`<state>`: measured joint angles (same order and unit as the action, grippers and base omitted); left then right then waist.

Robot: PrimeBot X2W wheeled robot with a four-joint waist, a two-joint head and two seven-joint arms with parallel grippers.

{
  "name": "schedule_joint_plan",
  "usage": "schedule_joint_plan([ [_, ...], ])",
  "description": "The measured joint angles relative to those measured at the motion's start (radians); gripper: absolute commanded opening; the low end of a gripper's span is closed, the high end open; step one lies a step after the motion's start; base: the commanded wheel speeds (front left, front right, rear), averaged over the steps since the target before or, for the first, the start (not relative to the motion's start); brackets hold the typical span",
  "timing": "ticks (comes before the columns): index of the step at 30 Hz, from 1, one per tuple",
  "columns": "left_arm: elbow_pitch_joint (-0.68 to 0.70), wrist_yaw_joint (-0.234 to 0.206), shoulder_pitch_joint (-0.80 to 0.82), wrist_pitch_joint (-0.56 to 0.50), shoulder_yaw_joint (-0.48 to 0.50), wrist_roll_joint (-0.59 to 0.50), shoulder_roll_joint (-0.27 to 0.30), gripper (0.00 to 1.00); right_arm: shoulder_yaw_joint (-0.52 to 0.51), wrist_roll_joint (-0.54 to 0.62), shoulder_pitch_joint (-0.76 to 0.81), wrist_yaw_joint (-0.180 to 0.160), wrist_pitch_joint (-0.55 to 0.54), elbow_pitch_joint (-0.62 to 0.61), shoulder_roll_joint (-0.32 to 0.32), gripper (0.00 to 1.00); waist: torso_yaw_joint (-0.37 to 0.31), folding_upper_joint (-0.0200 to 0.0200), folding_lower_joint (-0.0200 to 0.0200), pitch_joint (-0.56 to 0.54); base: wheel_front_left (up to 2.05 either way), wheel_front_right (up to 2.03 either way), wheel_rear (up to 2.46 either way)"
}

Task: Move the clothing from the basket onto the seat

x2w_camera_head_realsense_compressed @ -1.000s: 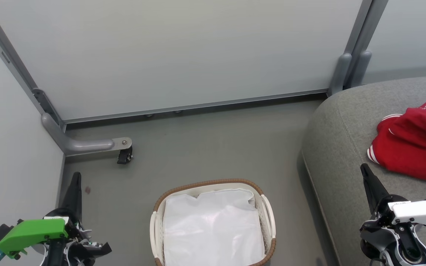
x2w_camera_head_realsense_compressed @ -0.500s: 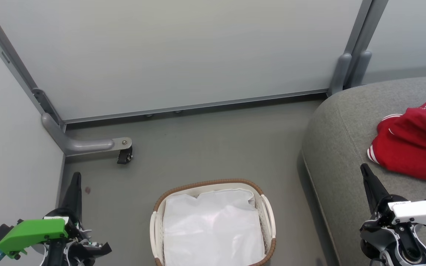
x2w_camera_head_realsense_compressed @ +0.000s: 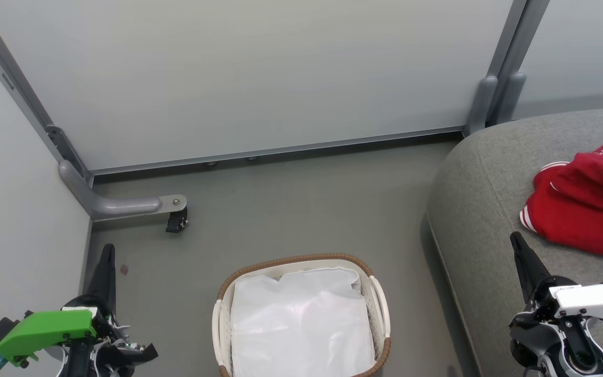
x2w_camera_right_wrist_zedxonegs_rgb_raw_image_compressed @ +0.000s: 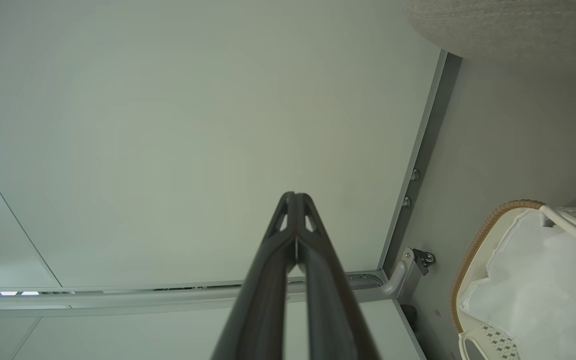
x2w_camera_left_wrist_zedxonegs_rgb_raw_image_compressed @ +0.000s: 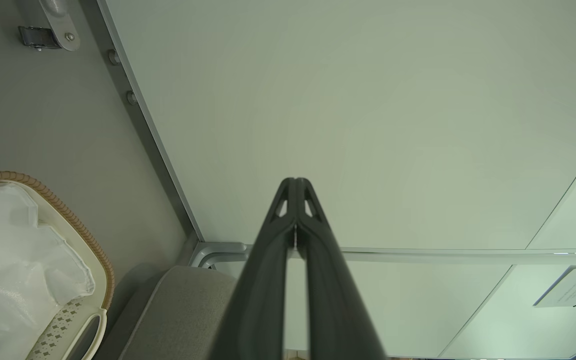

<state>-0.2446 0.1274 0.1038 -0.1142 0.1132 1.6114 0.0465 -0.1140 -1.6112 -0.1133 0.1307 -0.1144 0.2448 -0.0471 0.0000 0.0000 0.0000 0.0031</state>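
The red clothing point(x2w_camera_head_realsense_compressed: 589, 207) with white striped trim lies bunched on the grey couch seat point(x2w_camera_head_realsense_compressed: 482, 209) at the right. The white basket point(x2w_camera_head_realsense_compressed: 379, 301) with a brown woven rim stands on the floor at bottom centre, holding a plain white sheet point(x2w_camera_head_realsense_compressed: 301, 322). My left gripper point(x2w_camera_head_realsense_compressed: 107, 251) is at the lower left, shut and holding nothing, left of the basket. My right gripper point(x2w_camera_head_realsense_compressed: 516, 240) is at the lower right over the seat's edge, shut and holding nothing, just below the clothing. In the left wrist view the basket rim point(x2w_camera_left_wrist_zedxonegs_rgb_raw_image_compressed: 68, 215) shows at left; in the right wrist view the basket point(x2w_camera_right_wrist_zedxonegs_rgb_raw_image_compressed: 473, 250) shows at right.
Pale partition panels point(x2w_camera_head_realsense_compressed: 259, 73) close off the back and left. A grey metal foot with a black caster point(x2w_camera_head_realsense_compressed: 177, 220) sticks out onto the floor at left. Grey floor point(x2w_camera_head_realsense_compressed: 306, 209) lies between basket, panels and couch.
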Motion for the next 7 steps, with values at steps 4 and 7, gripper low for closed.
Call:
schedule_joint_plan([
  [4, 0.000, 0.000, 0.000, 0.000, 0.000, 0.000, 0.000, 0.00, 0.000, 0.000, 0.000, 0.000, 0.000, 0.000, 0.000, 0.00, 0.000, 0.0000, 0.0000, 0.000, 0.00, 0.00, 0.00],
  [7, 0.000, 0.000, 0.000, 0.000, 0.000, 0.000, 0.000, 0.00, 0.000, 0.000, 0.000, 0.000, 0.000, 0.000, 0.000, 0.00, 0.000, 0.0000, 0.0000, 0.000, 0.00, 0.00, 0.00],
])
